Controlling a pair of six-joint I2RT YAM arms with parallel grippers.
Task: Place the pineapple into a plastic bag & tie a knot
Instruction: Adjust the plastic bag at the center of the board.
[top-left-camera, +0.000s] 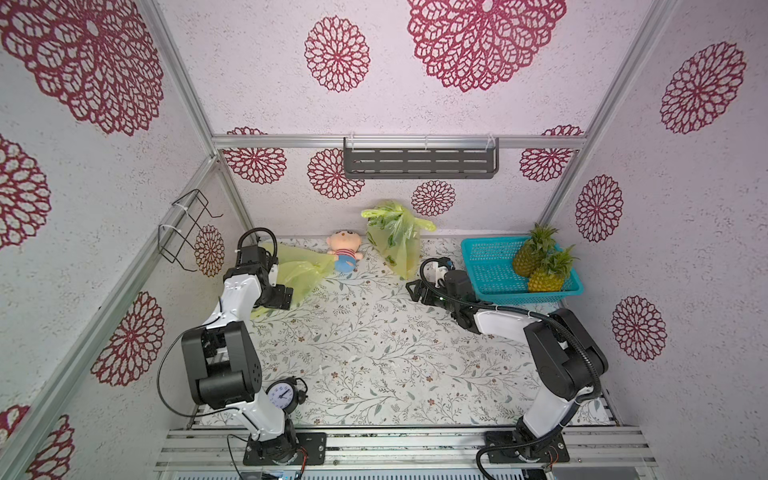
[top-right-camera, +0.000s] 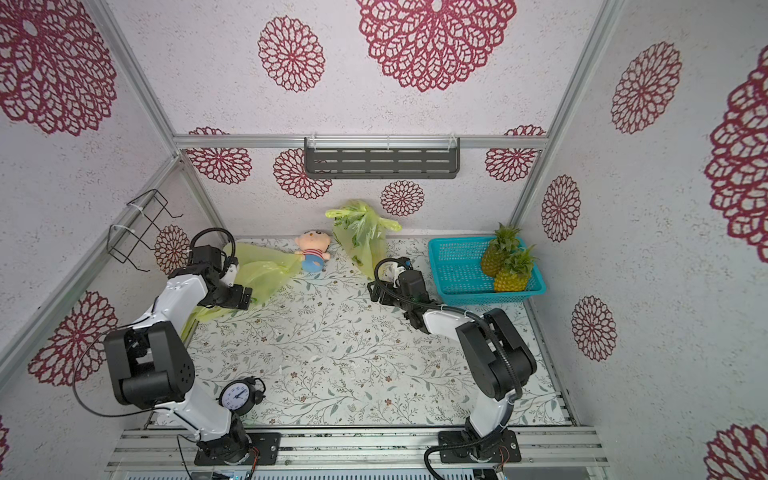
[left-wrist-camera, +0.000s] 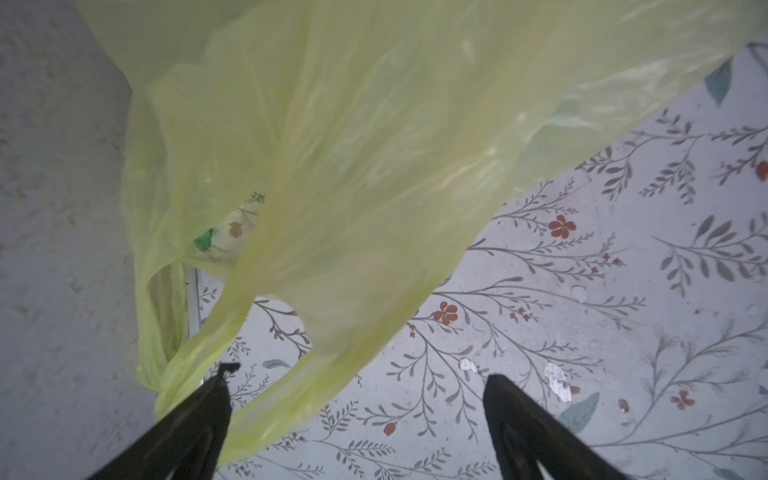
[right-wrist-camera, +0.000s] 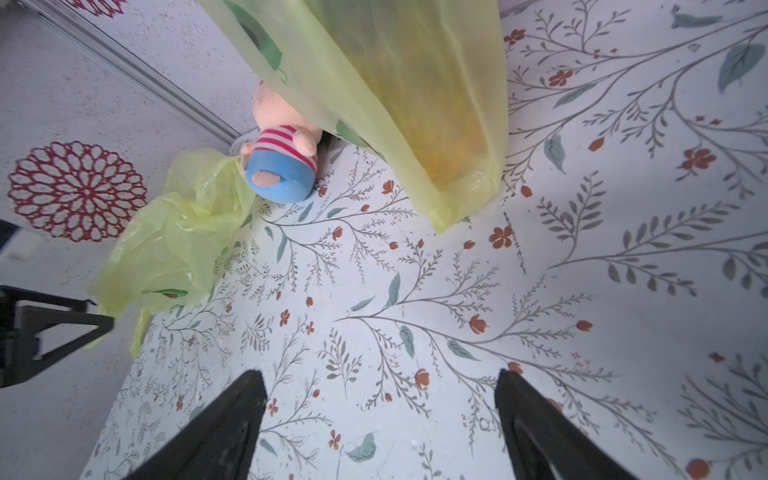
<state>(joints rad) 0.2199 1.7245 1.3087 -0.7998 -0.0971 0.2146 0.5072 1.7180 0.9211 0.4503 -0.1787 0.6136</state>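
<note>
Pineapples (top-left-camera: 548, 280), two: upright with crowns up, touching each other in the teal basket (top-left-camera: 486, 270). They sit just behind the right claw's wrist and well apart from the left claw. Neither is bagged.

Empty bag (left-wrist-camera: 353, 166), yellow-green film: slack on the table directly ahead of the left claw (left-wrist-camera: 357, 374). Its lower edge reaches in between the jaws.

Left claw: jaws spread wide with nothing clamped. One finger lies against the bag's handle loop.

Right claw (right-wrist-camera: 380, 374): jaws spread wide over bare table, holding nothing.

Knotted bag (top-left-camera: 395, 241): leans on the back wall, ahead of the right claw and apart from it, with its top tied.

Plush doll (top-left-camera: 345, 251): between the two bags, touching a corner of the empty one.

Step in hand, as judged: taking hold of the empty bag for a load.

Next move, as judged: the left claw closes on the handle loop or on one layer of the rim, then lifts so the mouth gapes. The right claw turns back to the basket and takes a pineapple by its body.

Hard to make out:
- The knotted bag's contents show only as a yellow-orange blur through the film.
- The empty bag's mouth is lost in its folds.
- In both top views the left arm covers its own fingertips and part of the bag.
- The basket wall hides the pineapples' bases.
</note>
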